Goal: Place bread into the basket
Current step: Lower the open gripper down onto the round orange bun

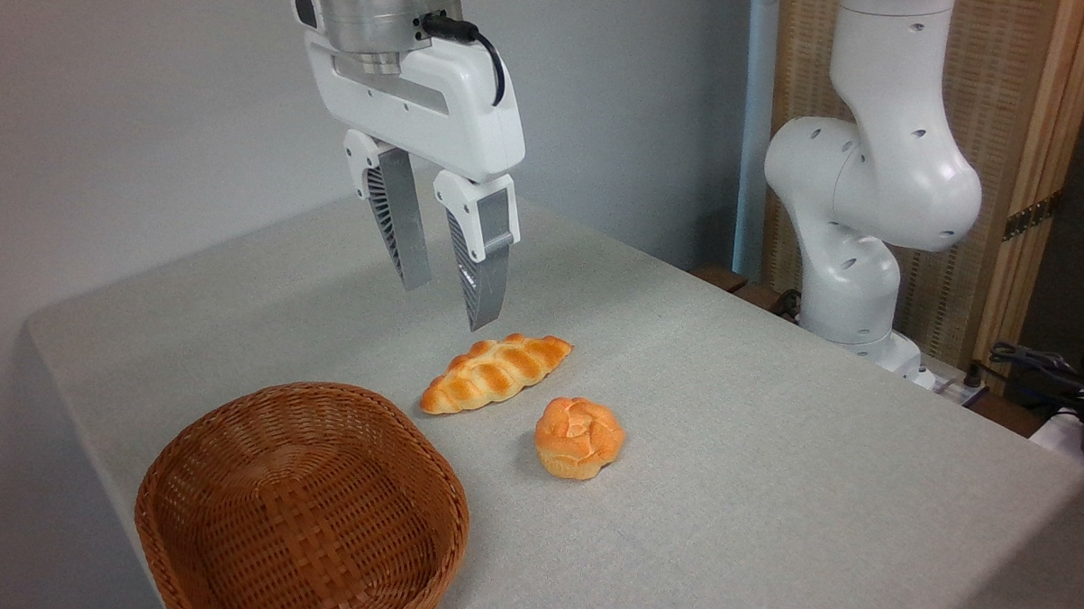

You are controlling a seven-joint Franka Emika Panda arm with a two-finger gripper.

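The bread (579,437), a small round golden-orange bun with a knotted top, lies on the grey table near the middle. To its left stands the brown woven basket (230,447), with nothing inside it. My gripper (448,303) hangs open above the table, behind and to the left of the bun, holding nothing. Its fingertips hover well above the table.
A long braided loaf lies behind the gap between the basket and the bun. The arm's white base (861,216) stands at the table's right far edge. Cables (1045,372) lie beyond the right corner. A wall runs behind the table on the left.
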